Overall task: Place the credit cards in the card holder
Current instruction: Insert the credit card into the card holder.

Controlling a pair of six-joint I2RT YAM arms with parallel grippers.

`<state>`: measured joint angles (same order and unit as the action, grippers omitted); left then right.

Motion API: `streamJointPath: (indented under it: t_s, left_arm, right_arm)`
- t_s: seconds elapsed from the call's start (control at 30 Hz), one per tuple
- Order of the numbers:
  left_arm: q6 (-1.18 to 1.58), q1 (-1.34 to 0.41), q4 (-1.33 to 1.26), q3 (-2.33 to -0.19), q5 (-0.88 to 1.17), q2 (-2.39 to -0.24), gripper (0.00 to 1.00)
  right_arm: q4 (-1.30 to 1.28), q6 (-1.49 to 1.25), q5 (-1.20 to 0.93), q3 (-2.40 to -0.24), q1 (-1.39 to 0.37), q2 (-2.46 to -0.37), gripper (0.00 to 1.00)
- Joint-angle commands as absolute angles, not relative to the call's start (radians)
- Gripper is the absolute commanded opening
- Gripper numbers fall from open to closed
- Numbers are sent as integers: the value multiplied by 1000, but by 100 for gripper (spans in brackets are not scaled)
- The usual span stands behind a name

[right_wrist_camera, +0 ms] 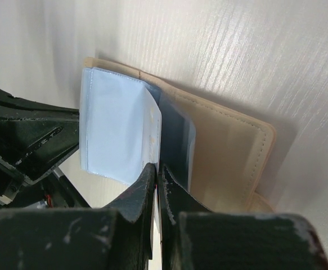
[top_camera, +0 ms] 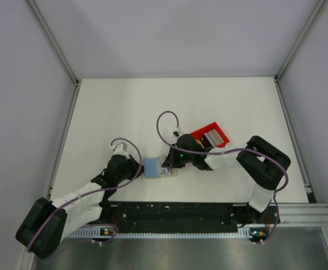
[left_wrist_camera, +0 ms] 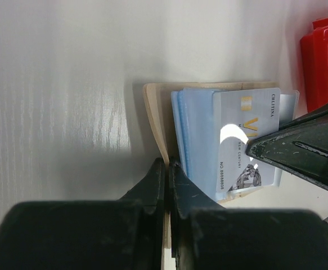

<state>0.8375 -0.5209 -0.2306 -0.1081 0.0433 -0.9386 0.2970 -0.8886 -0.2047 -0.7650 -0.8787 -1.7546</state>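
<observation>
Left gripper (left_wrist_camera: pixel 167 169): jaws together, clamped on the tan wallet (right_wrist_camera: pixel 225 152) flap from its 9 o'clock. Right gripper (right_wrist_camera: pixel 156 171): jaws together, pinching the silver card from 3 o'clock. Silver card (left_wrist_camera: pixel 245 129) lies over the pockets; can't tell if it's seated. Step, I'd say: slotting this card. Next move needs a steady wallet and a straight push. Red tray (top_camera: pixel 200 134) sits at 2 o'clock, seemingly with more cards.

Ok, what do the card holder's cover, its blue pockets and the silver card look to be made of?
Card holder cover: soft beige leather or imitation, matt, with a stitched edge. Blue pockets: thin flexible plastic film, probably; one flap curls. Silver card: stiff glossy plastic, judging by its bright glare and printed number.
</observation>
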Motion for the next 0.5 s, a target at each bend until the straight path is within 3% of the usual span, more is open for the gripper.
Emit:
streamJointPath:
  t_s: [0.0,0.47]
  left_arm:
    - [818,-528,-235,-95,46,-937,0]
    - [819,-526,-244,-94,52,-939,0]
  right_arm:
    - [198,-804,-130,-779,-851,-1729,0]
    - [394,-937,-183,-716,-868,-1799,0]
